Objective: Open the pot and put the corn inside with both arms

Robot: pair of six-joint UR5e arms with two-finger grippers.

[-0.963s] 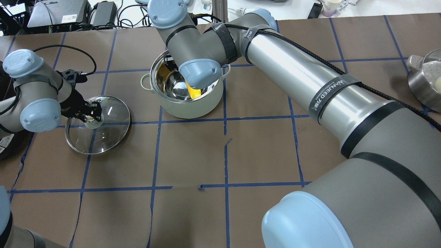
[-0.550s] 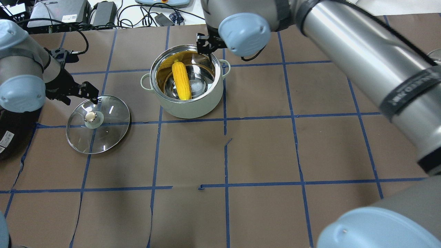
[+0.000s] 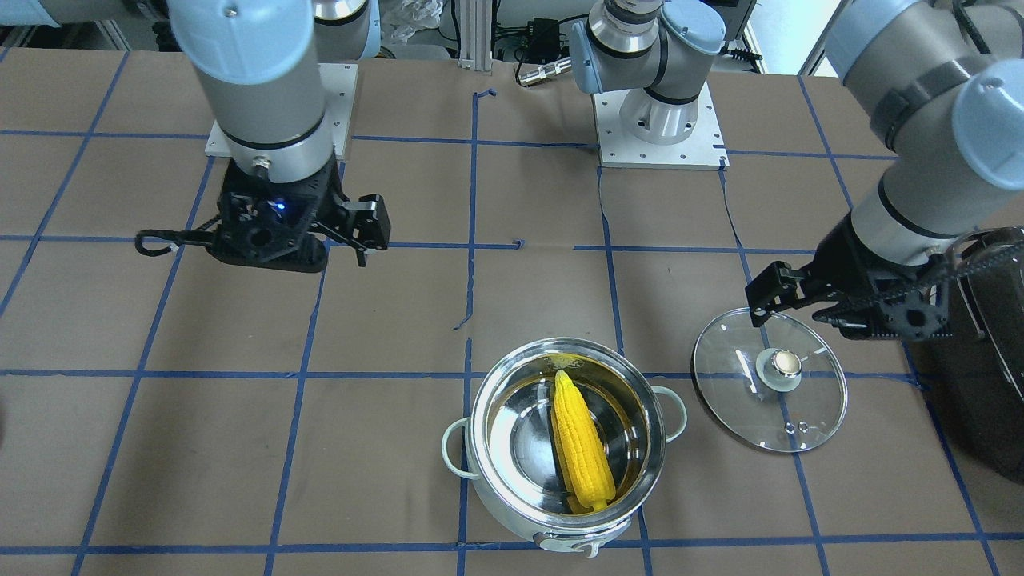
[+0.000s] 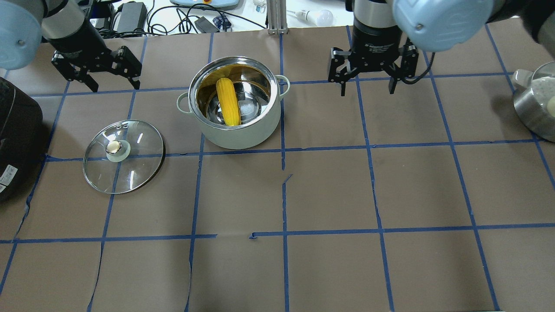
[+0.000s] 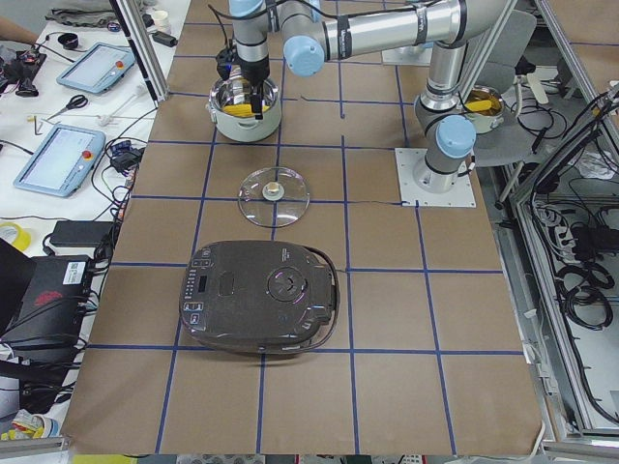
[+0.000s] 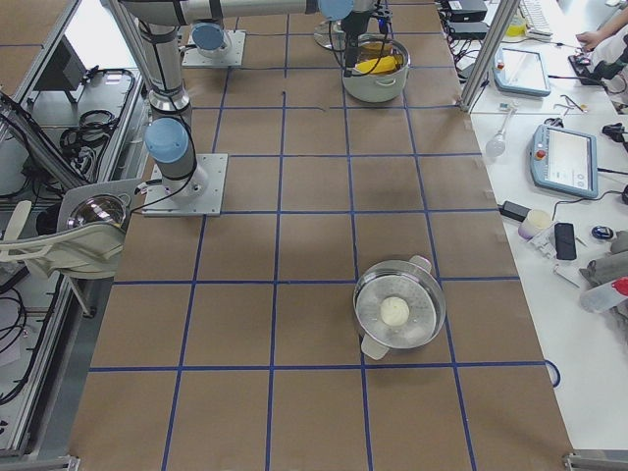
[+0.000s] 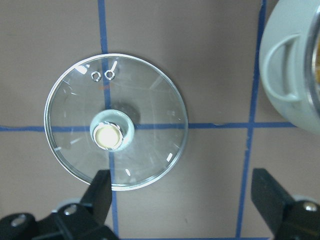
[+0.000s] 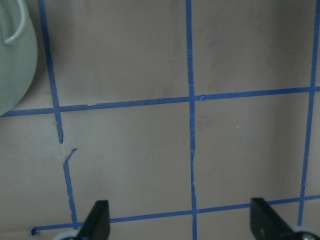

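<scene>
The pot stands open at the table's far middle; it also shows in the front view. The yellow corn lies inside it, also seen from the front. The glass lid lies flat on the table left of the pot, knob up, and shows in the left wrist view. My left gripper is open and empty, raised beyond the lid. My right gripper is open and empty, raised to the right of the pot. The wrist views show both grippers open wide above the table.
A big black appliance sits at the left edge, close to the lid. A second steel pot with a white ball in it stands at the right edge. Cables and devices lie beyond the far edge.
My right gripper let go of the corn in the pot, rose and moved right. My left gripper let go of the lid knob, rose and moved away toward the far left.
</scene>
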